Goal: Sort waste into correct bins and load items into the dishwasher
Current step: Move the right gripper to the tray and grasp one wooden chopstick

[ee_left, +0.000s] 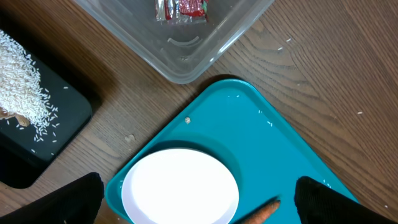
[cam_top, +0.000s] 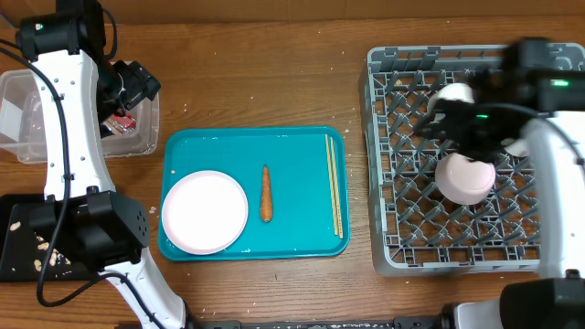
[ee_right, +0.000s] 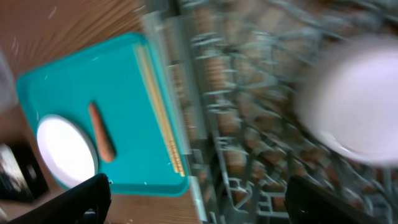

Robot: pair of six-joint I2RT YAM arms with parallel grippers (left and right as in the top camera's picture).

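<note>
A teal tray (cam_top: 302,239) holds a white plate (cam_top: 204,211), a carrot (cam_top: 266,193) and chopsticks (cam_top: 334,183). A white bowl (cam_top: 464,177) sits in the grey dishwasher rack (cam_top: 393,256). My left gripper (cam_top: 137,87) is open and empty over the clear bin (cam_top: 137,146), which holds a red wrapper (ee_left: 180,9). In the left wrist view the plate (ee_left: 180,193) and carrot tip (ee_left: 266,211) lie between the fingers (ee_left: 199,202). My right gripper (cam_top: 443,114) is open and empty above the rack; its view is blurred, showing the bowl (ee_right: 357,99), rack (ee_right: 249,124) and tray (ee_right: 124,93).
A black bin (cam_top: 18,242) with food scraps lies at the left front; rice shows in it in the left wrist view (ee_left: 22,81). Crumbs dot the wooden table (cam_top: 265,82).
</note>
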